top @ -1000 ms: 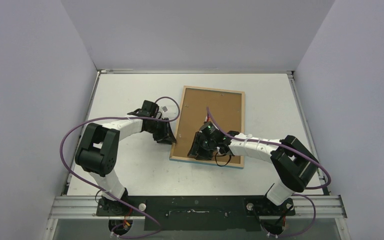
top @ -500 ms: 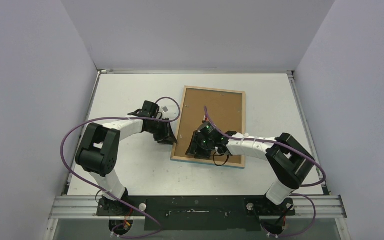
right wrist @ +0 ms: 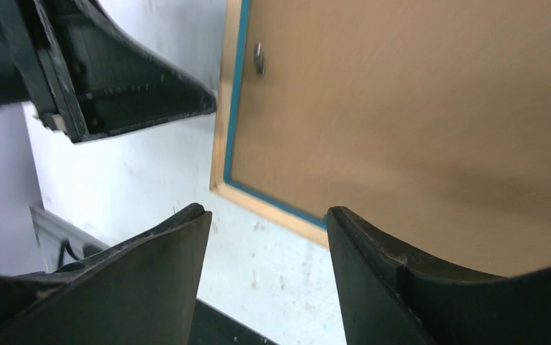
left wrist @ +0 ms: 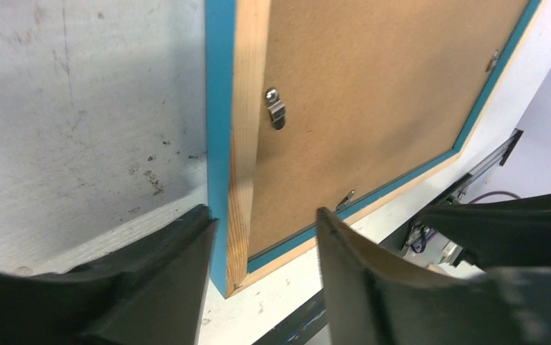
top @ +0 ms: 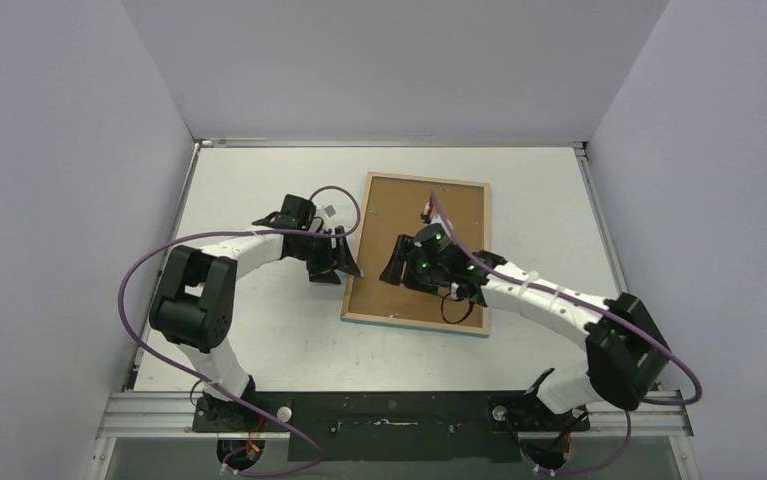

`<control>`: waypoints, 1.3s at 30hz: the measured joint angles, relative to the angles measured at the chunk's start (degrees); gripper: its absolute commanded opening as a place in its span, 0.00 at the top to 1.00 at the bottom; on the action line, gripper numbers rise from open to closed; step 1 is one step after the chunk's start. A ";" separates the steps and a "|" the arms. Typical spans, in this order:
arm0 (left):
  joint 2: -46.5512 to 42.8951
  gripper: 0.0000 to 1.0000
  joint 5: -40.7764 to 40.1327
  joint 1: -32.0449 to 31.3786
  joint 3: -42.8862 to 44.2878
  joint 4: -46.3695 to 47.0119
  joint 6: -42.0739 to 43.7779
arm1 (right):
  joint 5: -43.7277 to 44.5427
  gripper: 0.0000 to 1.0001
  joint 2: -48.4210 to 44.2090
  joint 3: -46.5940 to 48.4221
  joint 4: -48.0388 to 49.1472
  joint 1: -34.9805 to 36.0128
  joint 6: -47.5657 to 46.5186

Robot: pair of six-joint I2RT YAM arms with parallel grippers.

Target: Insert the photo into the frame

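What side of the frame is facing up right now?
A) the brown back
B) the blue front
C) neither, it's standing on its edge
A: the frame lies flat on the table, and its brown board and a little metal clip face up.

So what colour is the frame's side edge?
Turquoise on the frame, beside light wood; clearest in left wrist view.
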 measured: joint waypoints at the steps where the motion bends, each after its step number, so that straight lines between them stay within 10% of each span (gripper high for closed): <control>1: 0.00 0.32 0.22 0.39 0.90 -0.17 0.28 | 1.22 0.35 -1.97 0.68 -1.27 -1.36 -1.03; 16: 9.99 0.32 -3.08 3.30 18.78 -1.18 3.48 | 17.25 0.16 5.92 10.67 -17.62 -27.78 -14.40; 39: 15.58 0.56 1.36 3.63 16.33 -0.70 -1.90 | 4.13 0.30 17.03 13.81 -17.03 -29.42 -21.57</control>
